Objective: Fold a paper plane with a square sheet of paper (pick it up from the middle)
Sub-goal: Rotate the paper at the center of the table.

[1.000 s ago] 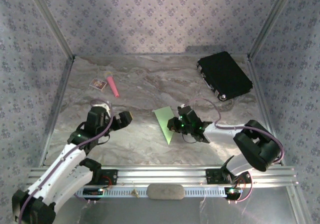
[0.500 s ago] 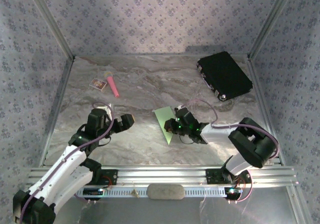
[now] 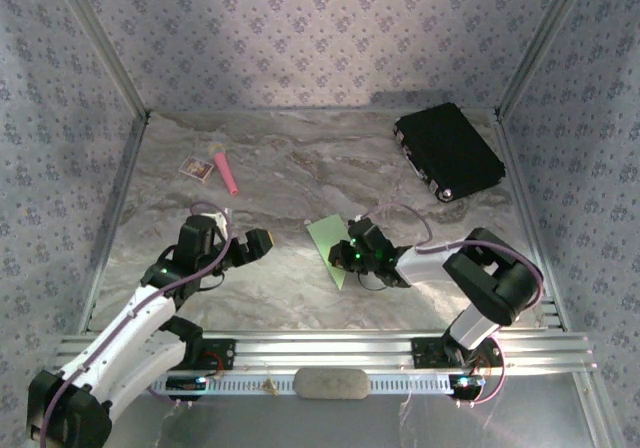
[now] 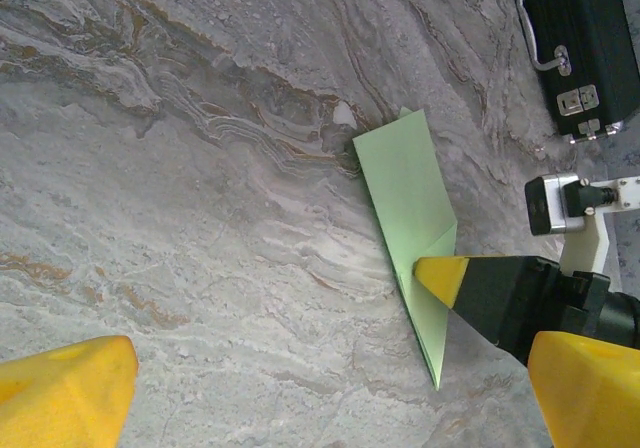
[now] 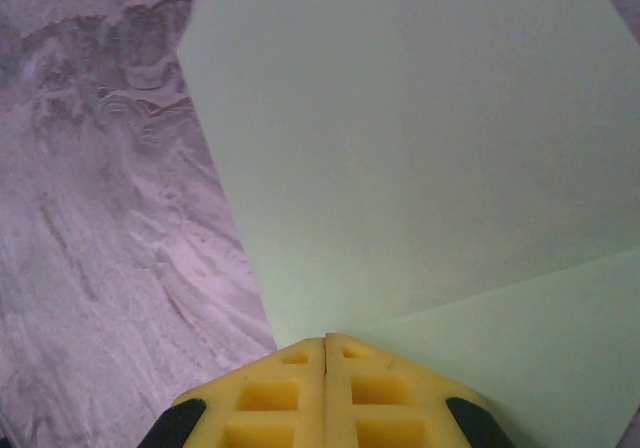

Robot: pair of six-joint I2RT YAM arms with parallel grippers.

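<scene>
One or two folds in, at a guess, with most of the work left; no dart shape yet, no wings, no centre crease to be made out.

As to the square sheet of paper: lies flat on the marble-patterned table, between the two arms and nearer the right one; already narrowed to a long slanted strip, blunt at the far end and pointed at the near end; crossed by one diagonal flap edge near the point; thin, matt, plain lime-green, with crisp straight edges and no curl to be seen.

As to the right gripper: pressed together, yellow tips meeting with no gap; set down on top of the green, close to that diagonal edge; judged to be flattening a crease rather than pinching, with nothing visible between the pads.

As to the left gripper: spread wide and holding nothing; hovers just left of the sheet, apart from it, aimed toward it.

Remaining, by this reading: further nose folds, a fold along the middle, wings bent down, then a lift from the middle.

Elsewhere, well apart: a hard black case at the far right; a pink stick and a small white card at the far left.
</scene>
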